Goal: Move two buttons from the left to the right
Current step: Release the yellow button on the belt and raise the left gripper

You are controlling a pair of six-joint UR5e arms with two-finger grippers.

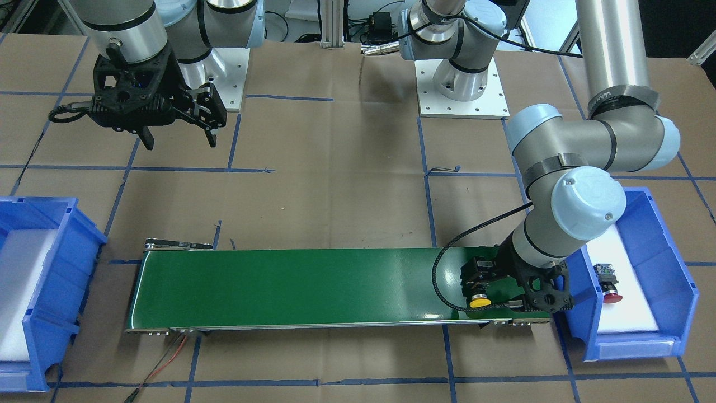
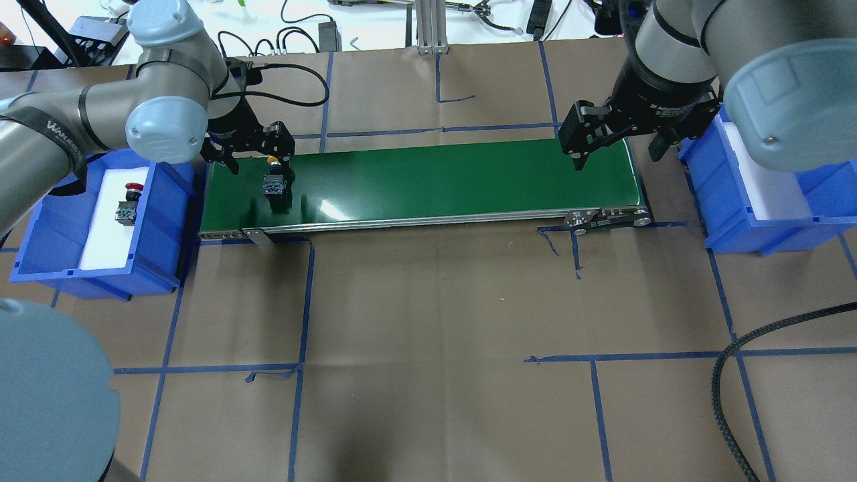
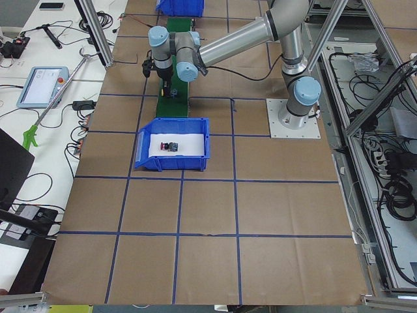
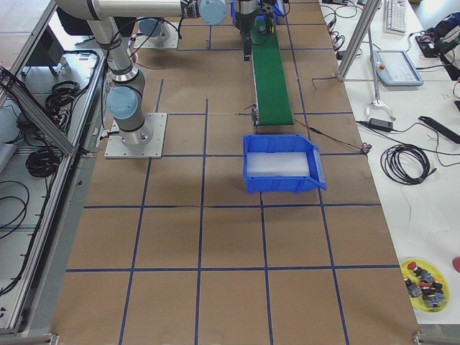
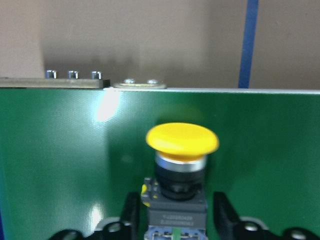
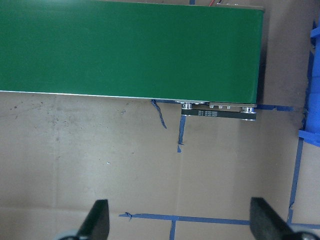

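Brown paper marked off by a blue tape grid covers the worktop (image 2: 435, 321), and a long green conveyor belt (image 1: 307, 285) lies across its middle with a blue bin at each end. The bin at the robot's left end (image 2: 53, 227) has a white liner, and the red-capped button (image 2: 128, 201) lies on it on its side, well apart from the arm. The yellow-capped button (image 5: 182, 137) is on the left end of the belt, close to the belt's far edge, with its cap pointing away from the robot's base and its black body toward the wrist. The left tool (image 5: 176, 200) is lowered over this button, and its fingers (image 5: 223, 212) flank the black body. A thin strip of green shows between each finger and the body, so the tool is spread slightly and does not pinch the button. The right tool (image 1: 179, 137) hangs above the worktop near the belt's right end, on the robot's side of the belt. Its fingers are spread wide and nothing is between them. The bin at the right end (image 2: 770, 221) also has a white liner.
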